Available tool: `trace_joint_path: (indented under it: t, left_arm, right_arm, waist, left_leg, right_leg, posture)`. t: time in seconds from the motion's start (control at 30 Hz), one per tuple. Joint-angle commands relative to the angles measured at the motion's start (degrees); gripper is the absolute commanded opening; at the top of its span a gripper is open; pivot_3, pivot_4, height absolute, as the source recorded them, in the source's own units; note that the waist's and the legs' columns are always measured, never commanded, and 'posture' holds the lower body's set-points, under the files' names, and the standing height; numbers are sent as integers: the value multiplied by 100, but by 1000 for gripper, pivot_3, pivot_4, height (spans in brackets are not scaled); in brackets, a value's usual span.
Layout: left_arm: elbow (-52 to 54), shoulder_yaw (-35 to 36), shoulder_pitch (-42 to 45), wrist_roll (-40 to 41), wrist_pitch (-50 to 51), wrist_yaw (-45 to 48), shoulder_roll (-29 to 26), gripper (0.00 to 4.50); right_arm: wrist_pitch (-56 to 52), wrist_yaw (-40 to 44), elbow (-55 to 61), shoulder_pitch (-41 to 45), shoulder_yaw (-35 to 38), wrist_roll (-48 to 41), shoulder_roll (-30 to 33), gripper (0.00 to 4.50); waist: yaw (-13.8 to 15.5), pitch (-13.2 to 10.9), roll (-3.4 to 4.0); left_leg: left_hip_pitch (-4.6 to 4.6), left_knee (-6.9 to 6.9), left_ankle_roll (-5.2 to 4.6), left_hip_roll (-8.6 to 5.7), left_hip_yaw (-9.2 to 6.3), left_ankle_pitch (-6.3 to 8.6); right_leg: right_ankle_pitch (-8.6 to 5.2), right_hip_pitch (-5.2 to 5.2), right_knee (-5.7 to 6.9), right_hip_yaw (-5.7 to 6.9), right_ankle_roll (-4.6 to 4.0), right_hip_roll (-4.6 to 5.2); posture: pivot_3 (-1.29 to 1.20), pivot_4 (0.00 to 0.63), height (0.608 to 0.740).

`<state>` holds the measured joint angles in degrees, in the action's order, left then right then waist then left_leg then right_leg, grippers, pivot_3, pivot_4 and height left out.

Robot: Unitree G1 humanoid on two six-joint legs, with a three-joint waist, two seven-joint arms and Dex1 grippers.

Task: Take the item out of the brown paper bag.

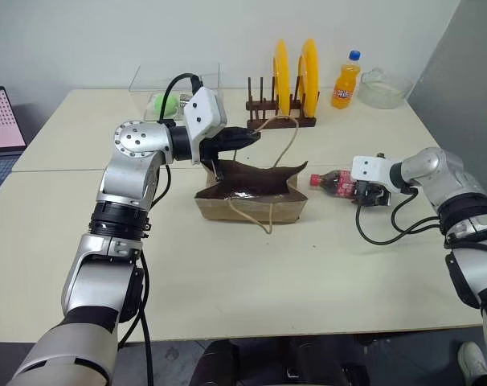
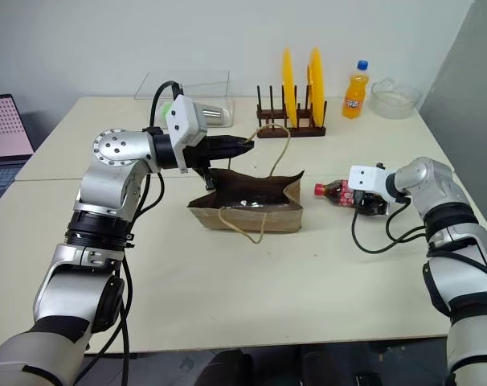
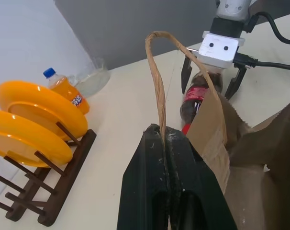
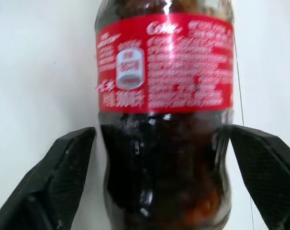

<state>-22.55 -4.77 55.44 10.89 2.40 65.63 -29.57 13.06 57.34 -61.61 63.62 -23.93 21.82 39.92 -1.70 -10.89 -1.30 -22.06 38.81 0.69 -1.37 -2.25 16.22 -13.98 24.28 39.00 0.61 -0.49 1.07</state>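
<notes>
The brown paper bag [image 1: 251, 206] stands open in the middle of the table. My left gripper [image 1: 251, 135] is shut on one of its cord handles [image 3: 157, 72] and holds that loop up over the bag's far rim; the other handle hangs down the front. The item [image 1: 332, 182], a dark cola bottle with a red cap and red label, lies on its side on the table just right of the bag. My right gripper [image 3: 207, 91] is open, with one finger on each side of the item [image 4: 164, 120] and a gap showing beside it.
A wooden rack with two yellow plates [image 1: 296, 76] stands behind the bag. An orange soda bottle [image 1: 345, 80] and a glass bowl [image 1: 384, 87] sit at the back right. A clear box [image 1: 167, 92] is at the back left, and a laptop [image 1: 1, 121] at the far left.
</notes>
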Motion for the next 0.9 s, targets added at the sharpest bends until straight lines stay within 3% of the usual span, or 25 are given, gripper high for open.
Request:
trace_joint_path:
  t: [0.03,0.23,0.37,0.47,0.57,0.63,0.77,0.9]
  left_arm:
    - [154,53,46,11,-35,-62,-16,0]
    - [-11,72,84,-23,-17,-141,2,0]
    - [-199,56,169,-61,4,-210,64,0]
    - [-333,58,221,-83,-37,-206,86,0]
    - [-641,45,366,-144,-80,-241,151,0]
    - [-806,49,431,-161,-113,-236,170,0]
    - [-1111,61,609,-161,-38,-221,228,0]
    - [-1298,122,755,-135,127,-243,244,0]
  right_arm:
    - [159,55,78,156,127,14,122,4441]
    - [-44,1072,1440,-161,700,-763,765,4441]
    - [-949,1748,4301,-1435,1657,-1994,1562,4441]
    - [-2058,1518,5832,-2150,2399,-2777,1665,4441]
    - [-3674,546,7890,-3106,3622,-4121,1141,4441]
    - [-4333,-188,8918,-3594,3993,-4733,619,4441]
    - [-4872,-1862,10721,-5007,3677,-4933,-764,4441]
    - [-4671,-2376,11108,-5671,3101,-4419,-1051,4441]
  waist:
    - [-1,0,0]
    - [8,-2,3]
    - [62,-1,3]
    - [69,-1,3]
    - [68,-1,2]
    - [74,0,-1]
    - [106,9,-12]
    - [122,6,-5]
  left_leg:
    - [0,0,0,0,0,0]
    - [-3,1,-1,0,-1,0]
    - [-5,-1,-3,1,-14,2]
    - [-6,2,-3,0,-13,2]
    - [1,5,-4,0,-18,3]
    - [8,7,-3,3,-31,2]
    - [7,4,0,4,-52,1]
    - [-2,12,-1,-8,-31,1]
  right_leg:
    - [0,0,0,0,0,0]
    - [0,0,-2,1,0,1]
    - [-4,-9,-10,15,7,1]
    - [-6,-9,-6,14,11,1]
    - [-5,-14,-2,13,11,1]
    - [-5,-22,3,22,11,-1]
    - [-7,-26,3,37,13,-2]
    - [-14,-18,-3,15,36,4]
  posture:
    - [0,150,740]
    - [0,150,740]
    - [0,150,740]
    - [0,150,740]
    - [0,150,740]
    - [0,150,740]
    - [0,150,740]
    - [0,150,740]
